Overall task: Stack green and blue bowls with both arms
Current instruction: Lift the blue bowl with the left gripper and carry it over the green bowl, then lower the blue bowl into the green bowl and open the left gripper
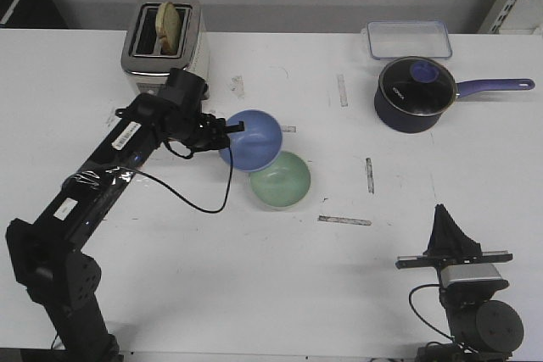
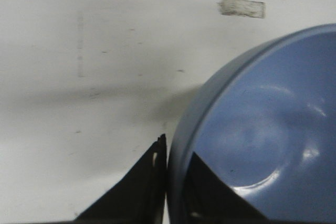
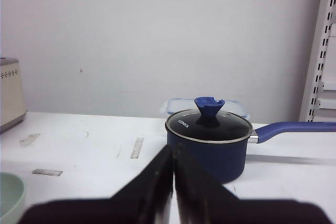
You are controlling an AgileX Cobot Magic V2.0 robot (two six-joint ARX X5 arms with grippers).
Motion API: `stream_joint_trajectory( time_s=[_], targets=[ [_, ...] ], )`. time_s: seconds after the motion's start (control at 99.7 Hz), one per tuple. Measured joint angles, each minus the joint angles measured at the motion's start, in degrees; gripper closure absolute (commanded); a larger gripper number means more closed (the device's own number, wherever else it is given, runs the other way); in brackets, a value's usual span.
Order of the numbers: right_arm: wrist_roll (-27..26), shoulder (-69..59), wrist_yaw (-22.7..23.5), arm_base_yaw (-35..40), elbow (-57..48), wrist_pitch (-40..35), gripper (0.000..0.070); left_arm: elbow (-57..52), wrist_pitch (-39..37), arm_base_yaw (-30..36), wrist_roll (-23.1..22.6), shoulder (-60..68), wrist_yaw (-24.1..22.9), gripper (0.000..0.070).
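Note:
The blue bowl (image 1: 255, 139) hangs tilted above the table, its lower rim overlapping the far edge of the green bowl (image 1: 281, 180), which rests on the table near the middle. My left gripper (image 1: 231, 135) is shut on the blue bowl's left rim. In the left wrist view the blue bowl (image 2: 262, 129) fills the frame's right side, its rim pinched between the two fingers (image 2: 144, 187). My right gripper (image 1: 445, 225) is parked at the front right, shut and empty. A sliver of the green bowl (image 3: 8, 198) shows in the right wrist view, behind the right gripper (image 3: 174, 153).
A toaster (image 1: 163, 33) with a slice of bread stands at the back left. A dark blue saucepan (image 1: 416, 93) with a glass lid and a clear lidded box (image 1: 408, 38) sit at the back right. Tape strips (image 1: 344, 220) mark the white table.

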State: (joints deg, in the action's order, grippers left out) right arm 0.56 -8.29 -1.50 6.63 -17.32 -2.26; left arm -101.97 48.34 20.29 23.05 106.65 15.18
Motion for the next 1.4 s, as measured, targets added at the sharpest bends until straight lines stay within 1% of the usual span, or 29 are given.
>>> stream_joint_trajectory(
  time_s=[0.17,0.301,0.451,0.662,0.702,0.772,0.812,0.953,0.983,1.073,1.123,1.404],
  targets=[
    [0.00,0.00,0.00,0.02,0.00,0.00,0.0700,-0.02,-2.58,4.90,1.03,0.85,0.00,0.0699],
    [0.00,0.00,0.00,0.02,0.00,0.00,0.0700,-0.02,-4.61,7.19,1.70,1.88,-0.33,0.0699],
    [0.00,0.00,0.00,0.02,0.00,0.00,0.0700,0.00,-4.26,8.52,1.77,3.21,-1.68,0.0699],
    [0.00,0.00,0.00,0.02,0.00,0.00,0.0700,-0.02,-2.86,8.90,1.77,4.24,-1.99,0.0693],
    [0.00,0.00,0.00,0.00,0.00,0.00,0.0700,-0.02,-2.97,9.03,1.77,4.24,-1.97,0.0667],
    [0.00,0.00,0.00,0.02,0.00,0.00,0.0700,-0.02,-2.93,9.31,1.77,4.24,-1.97,0.0568],
    [0.00,0.00,0.00,0.02,0.00,0.00,0.0700,-0.02,-2.93,9.53,1.79,4.24,-1.95,0.0531],
    [0.00,0.00,0.00,0.02,0.00,0.00,0.0700,-0.02,-2.89,10.21,1.77,4.24,-1.97,0.0522],
    [0.00,0.00,0.00,0.02,0.00,0.00,0.0700,-0.02,-2.95,10.32,1.77,4.24,-1.95,0.0508],
    [0.00,0.00,0.00,0.00,0.00,0.00,0.0700,-0.02,-2.93,10.62,1.79,4.24,-1.97,0.0375],
    [0.00,0.00,0.00,0.00,0.00,0.00,0.0700,-0.02,-2.91,10.78,1.77,4.24,-1.97,0.0331],
    [0.00,0.00,0.00,0.02,0.00,0.00,0.0700,0.00,-0.74,11.23,1.29,4.17,-1.95,0.0326]
  ],
)
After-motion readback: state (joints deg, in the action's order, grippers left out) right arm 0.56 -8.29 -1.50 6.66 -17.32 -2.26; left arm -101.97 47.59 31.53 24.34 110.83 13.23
